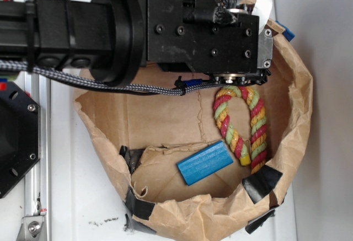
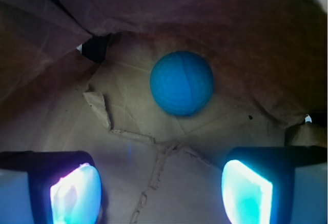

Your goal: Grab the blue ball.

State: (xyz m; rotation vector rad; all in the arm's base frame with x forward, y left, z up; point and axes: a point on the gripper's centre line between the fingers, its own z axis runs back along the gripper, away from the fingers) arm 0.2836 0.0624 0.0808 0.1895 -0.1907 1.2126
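Blue ball [image 2: 181,82] lies on crumpled brown paper floor [image 2: 154,152], ahead of gripper [image 2: 161,190]; fingers [image 2: 77,193] spread wide, nothing between, not touching ball.

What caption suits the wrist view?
Open pincer hovering short of a small teal-blue round ball on crumpled brown paper.

We see a white tabletop [image 1: 83,197] under everything, with a brown paper enclosure [image 1: 292,142] standing on it, patched with black tape [image 1: 262,180]. Left of the tool a metal rail [image 1: 38,158] runs along the table. Light is even; inside the paper it is dim.
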